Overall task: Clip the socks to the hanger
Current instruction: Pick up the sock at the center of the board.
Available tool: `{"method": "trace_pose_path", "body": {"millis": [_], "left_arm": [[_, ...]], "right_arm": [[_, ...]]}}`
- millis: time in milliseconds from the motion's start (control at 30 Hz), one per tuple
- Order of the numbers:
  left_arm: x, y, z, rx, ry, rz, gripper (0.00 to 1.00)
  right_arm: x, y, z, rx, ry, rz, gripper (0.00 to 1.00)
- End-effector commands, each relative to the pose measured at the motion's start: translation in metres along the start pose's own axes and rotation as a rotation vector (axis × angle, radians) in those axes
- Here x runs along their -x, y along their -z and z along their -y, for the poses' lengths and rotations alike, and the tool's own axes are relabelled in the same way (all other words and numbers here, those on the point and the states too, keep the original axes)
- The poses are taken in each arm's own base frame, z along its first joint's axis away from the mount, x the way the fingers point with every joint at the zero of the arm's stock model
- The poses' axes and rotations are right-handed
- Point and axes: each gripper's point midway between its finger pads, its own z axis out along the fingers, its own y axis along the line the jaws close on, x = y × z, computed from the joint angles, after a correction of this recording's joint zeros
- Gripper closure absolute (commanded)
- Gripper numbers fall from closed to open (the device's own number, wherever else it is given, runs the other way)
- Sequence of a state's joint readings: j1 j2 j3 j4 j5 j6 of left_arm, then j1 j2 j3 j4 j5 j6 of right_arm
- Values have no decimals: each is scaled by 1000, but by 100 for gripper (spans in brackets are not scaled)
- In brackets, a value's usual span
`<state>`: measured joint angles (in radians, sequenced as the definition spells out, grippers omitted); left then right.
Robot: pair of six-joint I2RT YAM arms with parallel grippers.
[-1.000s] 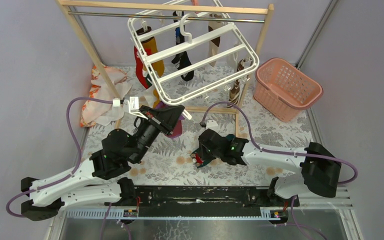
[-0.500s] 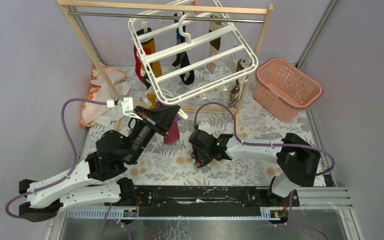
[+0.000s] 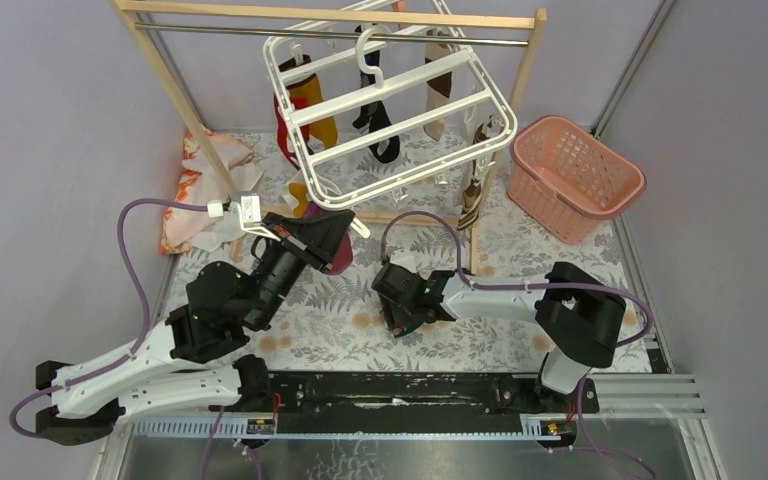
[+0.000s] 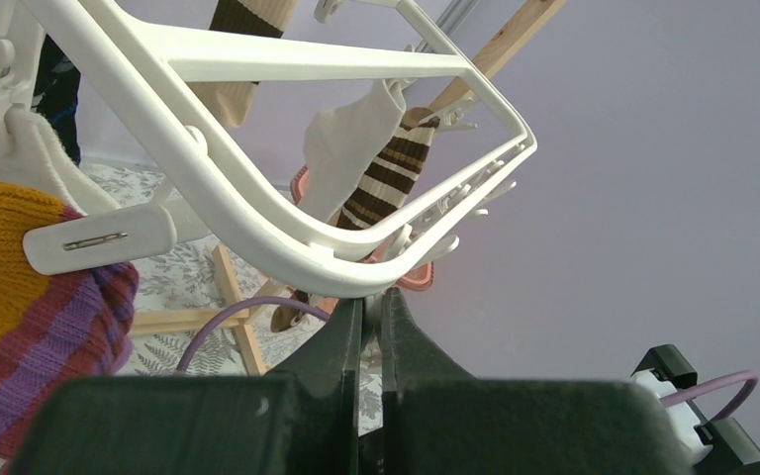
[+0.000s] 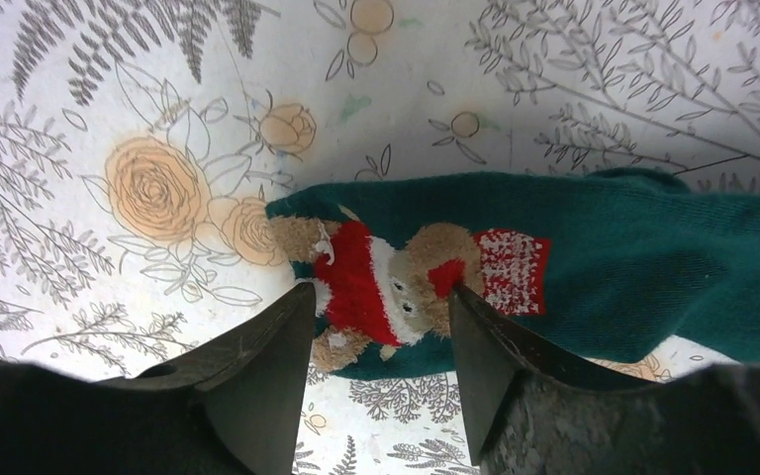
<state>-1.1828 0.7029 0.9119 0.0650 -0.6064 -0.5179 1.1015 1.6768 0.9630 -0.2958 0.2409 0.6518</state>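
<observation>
The white hanger [image 3: 345, 203] hangs tilted from the wooden rack, and several socks are clipped to it, among them an orange one [image 3: 315, 100], a black one [image 3: 380, 125] and a brown-striped one [image 3: 475, 185]. My left gripper [image 3: 338, 222] is shut on a small white clip just under the hanger's near corner [image 4: 228, 188]. An orange-and-purple sock [image 4: 20, 297] hangs to its left. My right gripper [image 5: 377, 289] is open and low over a teal sock [image 5: 653, 267] that lies flat on the table. Its fingers straddle the end with the red-and-white bear figure.
The wooden rack [image 3: 175, 95] with a metal rod stands at the back. A pink lattice basket [image 3: 575, 175] is at the back right. An orange-and-white cloth [image 3: 200, 180] lies at the back left. Purple cables loop above both arms.
My right gripper has moved left and now sits over the teal sock's end. My left gripper has shifted left and very slightly to the front, and the hanger has swung a little.
</observation>
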Motion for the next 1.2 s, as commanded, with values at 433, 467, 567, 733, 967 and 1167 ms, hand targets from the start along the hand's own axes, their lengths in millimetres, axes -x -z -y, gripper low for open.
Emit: {"method": "trace_pose_path", "body": {"millis": [433, 467, 567, 733, 967, 1167], "left_arm": [[-20, 0, -10, 32, -52, -60, 100], [-20, -1, -10, 32, -53, -60, 100], [-19, -2, -7, 25, -53, -58, 100], [-19, -6, 2, -4, -45, -64, 100], [-21, -14, 24, -66, -32, -91, 100], [-19, -18, 34, -91, -25, -101, 100]], "right_arm": [[-7, 20, -10, 123, 27, 41, 100], [-3, 28, -10, 143, 28, 70, 100], [9, 58, -6, 209, 36, 174, 100], [37, 118, 13, 275, 62, 414, 100], [76, 194, 31, 299, 87, 673, 100], [106, 237, 17, 343, 137, 761, 100]]}}
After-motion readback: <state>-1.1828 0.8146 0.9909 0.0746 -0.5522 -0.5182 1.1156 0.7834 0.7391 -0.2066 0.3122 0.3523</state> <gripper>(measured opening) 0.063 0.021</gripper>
